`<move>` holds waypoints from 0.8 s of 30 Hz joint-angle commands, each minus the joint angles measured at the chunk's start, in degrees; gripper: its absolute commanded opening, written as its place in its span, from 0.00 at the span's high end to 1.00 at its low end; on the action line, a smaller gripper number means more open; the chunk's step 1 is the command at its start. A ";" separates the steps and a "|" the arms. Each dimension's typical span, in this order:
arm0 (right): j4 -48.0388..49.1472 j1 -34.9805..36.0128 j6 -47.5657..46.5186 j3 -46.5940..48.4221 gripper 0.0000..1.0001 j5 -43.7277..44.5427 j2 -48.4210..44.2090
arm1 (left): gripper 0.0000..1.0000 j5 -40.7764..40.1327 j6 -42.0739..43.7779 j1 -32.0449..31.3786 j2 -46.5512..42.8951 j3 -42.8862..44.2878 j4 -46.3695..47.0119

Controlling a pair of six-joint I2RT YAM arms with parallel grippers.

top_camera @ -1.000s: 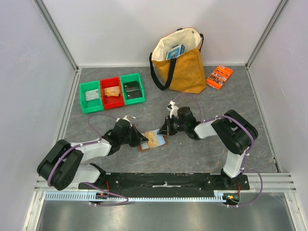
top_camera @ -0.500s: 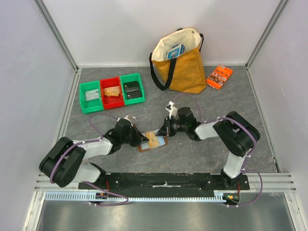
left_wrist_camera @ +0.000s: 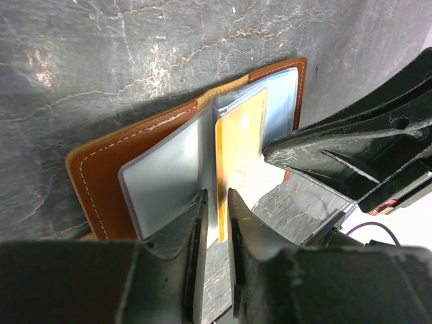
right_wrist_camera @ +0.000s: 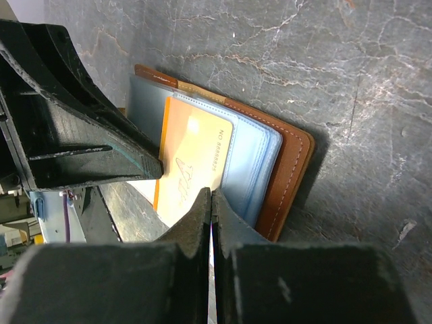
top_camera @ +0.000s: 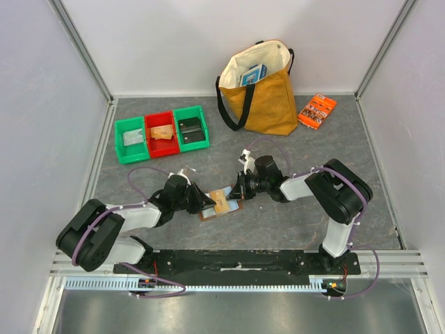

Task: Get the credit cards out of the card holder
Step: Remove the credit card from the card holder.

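Note:
The card holder (top_camera: 221,204) lies open on the grey table between my two grippers. Its brown leather cover (left_wrist_camera: 101,169) and pale grey-blue pockets (right_wrist_camera: 250,158) show in both wrist views. One orange-yellow credit card (left_wrist_camera: 239,135) stands up from the middle of the holder. My left gripper (left_wrist_camera: 216,199) straddles that card's near edge, its jaws a narrow gap apart and not pressing it. My right gripper (right_wrist_camera: 212,197) is shut at the opposite edge of the same card (right_wrist_camera: 192,155), with a thin pale sliver between its pads. Any other cards are hidden in the pockets.
A tan tote bag (top_camera: 261,87) stands at the back, with an orange printed packet (top_camera: 317,110) to its right. Two green bins and a red bin (top_camera: 161,133) sit in a row at the back left. White walls enclose the table.
My left gripper's jaws have parted slightly from shut. The right gripper has edged a little toward the front over the holder and stayed shut. More of the orange card faces up.

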 commanded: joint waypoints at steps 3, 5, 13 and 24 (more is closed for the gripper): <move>-6.96 0.12 -3.59 0.02 0.99 4.95 0.87 | 0.75 0.80 -2.18 0.10 -1.38 -2.68 5.72; -6.96 0.12 -3.59 0.02 0.99 5.04 0.87 | 0.75 1.42 -2.36 0.10 -1.30 -3.21 7.21; -7.04 0.03 -3.67 0.02 0.99 5.21 0.87 | 0.85 3.44 -2.89 0.10 1.34 -3.65 11.08; -10.56 0.03 -4.90 0.64 1.00 7.50 1.58 | 0.98 3.44 -4.47 0.72 -0.68 -6.02 11.44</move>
